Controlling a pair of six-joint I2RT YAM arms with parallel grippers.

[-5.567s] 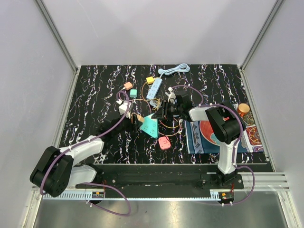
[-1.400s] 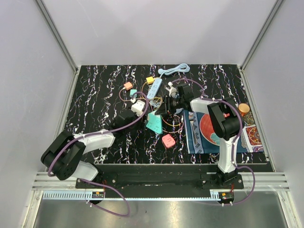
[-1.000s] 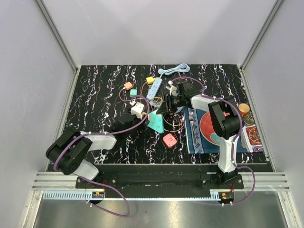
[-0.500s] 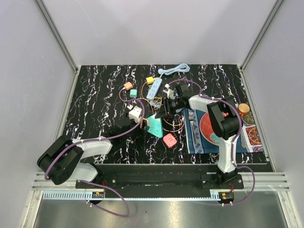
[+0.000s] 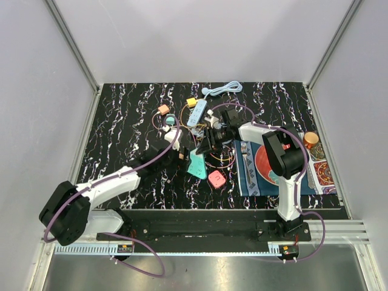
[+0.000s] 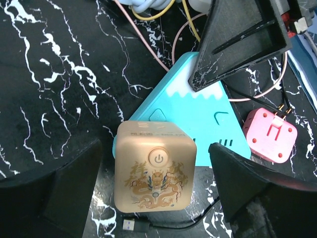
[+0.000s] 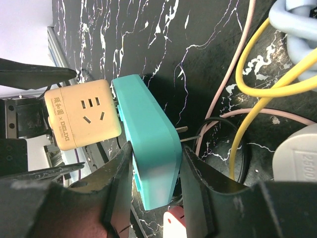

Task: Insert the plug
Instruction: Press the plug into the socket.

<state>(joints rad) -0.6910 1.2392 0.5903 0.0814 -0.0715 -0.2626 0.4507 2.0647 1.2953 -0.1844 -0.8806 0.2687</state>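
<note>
Opened wide since a moment ago, the left claw (image 6: 153,186) now straddles the gold cube plug (image 6: 154,171), which sits between its fingers (image 6: 54,193), seemingly seated flush on the teal socket block (image 6: 198,119) that the right claw (image 7: 156,183) clamps, leaving, I'd judge, another grip on the plug before backing away.

The white-and-black left arm (image 5: 109,185) stretches low toward 2 o'clock. Its black two-finger left gripper (image 5: 183,156) has both jaws spread wide, touching nothing. The right arm (image 5: 285,163) folds at the elbow. The right gripper (image 5: 205,144) points toward 8 o'clock, jaws clamped on a teal plastic socket block (image 7: 148,141).
</note>
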